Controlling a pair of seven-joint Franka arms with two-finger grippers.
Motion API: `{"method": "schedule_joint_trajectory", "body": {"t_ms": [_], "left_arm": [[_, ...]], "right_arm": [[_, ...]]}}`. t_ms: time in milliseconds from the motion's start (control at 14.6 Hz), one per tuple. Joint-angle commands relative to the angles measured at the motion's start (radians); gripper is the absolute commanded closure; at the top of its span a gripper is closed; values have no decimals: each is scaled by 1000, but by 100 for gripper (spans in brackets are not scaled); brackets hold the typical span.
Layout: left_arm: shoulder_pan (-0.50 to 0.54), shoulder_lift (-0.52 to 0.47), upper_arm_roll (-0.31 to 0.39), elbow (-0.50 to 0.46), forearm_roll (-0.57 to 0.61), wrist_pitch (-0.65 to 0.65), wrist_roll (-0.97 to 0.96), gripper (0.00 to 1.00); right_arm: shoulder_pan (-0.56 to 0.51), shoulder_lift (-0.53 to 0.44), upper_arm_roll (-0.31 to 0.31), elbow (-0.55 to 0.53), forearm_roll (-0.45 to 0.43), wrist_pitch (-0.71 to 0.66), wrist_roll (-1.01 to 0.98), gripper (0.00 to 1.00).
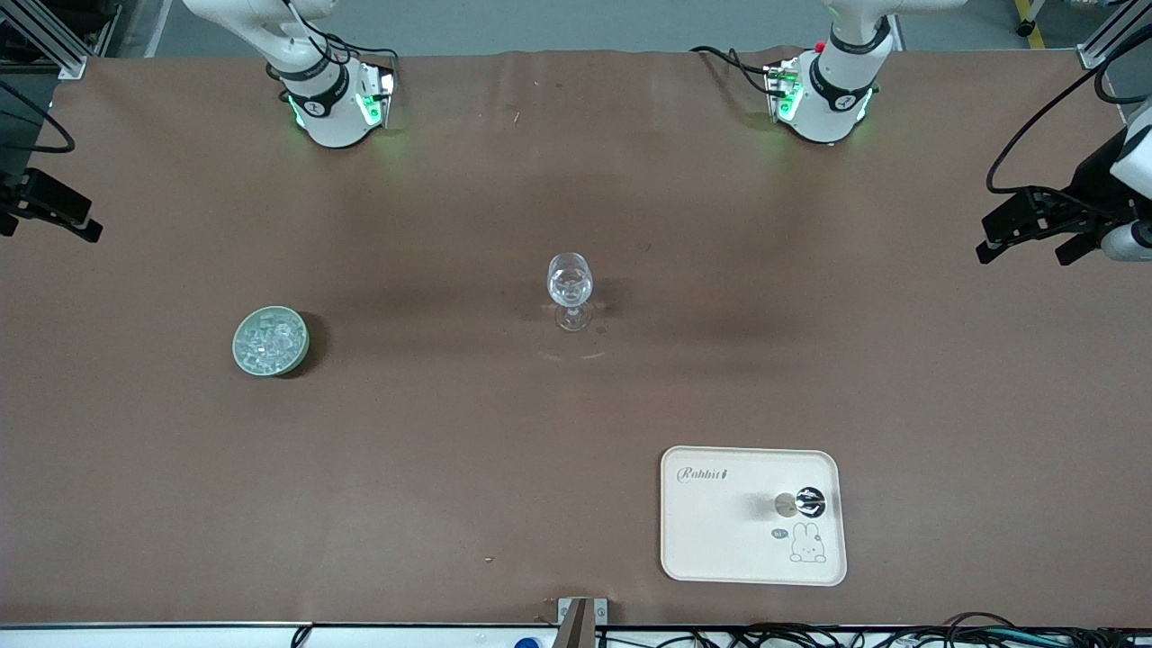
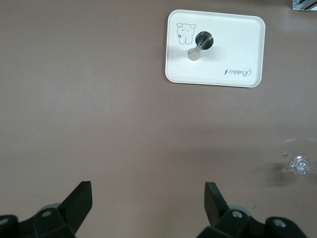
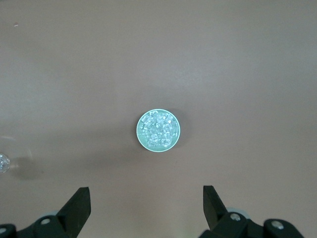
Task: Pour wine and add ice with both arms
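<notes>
A clear stemmed wine glass (image 1: 570, 281) stands upright mid-table, also seen in the left wrist view (image 2: 299, 164). Ice (image 1: 268, 338) fills a pale green bowl (image 1: 302, 346) toward the right arm's end; in the right wrist view the ice (image 3: 158, 130) lies straight under the camera. A small metal stemmed cup (image 1: 804, 500) with a dark inside stands on a cream tray (image 1: 720, 531); whether it holds wine I cannot tell. My left gripper (image 2: 148, 198) hangs open high over bare table. My right gripper (image 3: 147, 201) is open high above the table near the bowl. Both hold nothing.
The tray (image 2: 233, 44) lies nearer to the front camera than the glass, toward the left arm's end. Both arm bases (image 1: 328, 103) stand along the table's edge farthest from the front camera. Brown tabletop stretches between the bowl, glass and tray.
</notes>
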Motion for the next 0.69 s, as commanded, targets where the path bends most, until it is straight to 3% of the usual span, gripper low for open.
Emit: {"method": "schedule_joint_trajectory", "body": {"t_ms": [0, 617], "left_arm": [[6, 17, -21, 22, 21, -24, -32, 0], [10, 2, -51, -5, 62, -33, -18, 0]], "right_arm": [[-12, -20, 5, -23, -7, 6, -14, 0], [0, -20, 2, -23, -8, 10, -6, 0]]}}
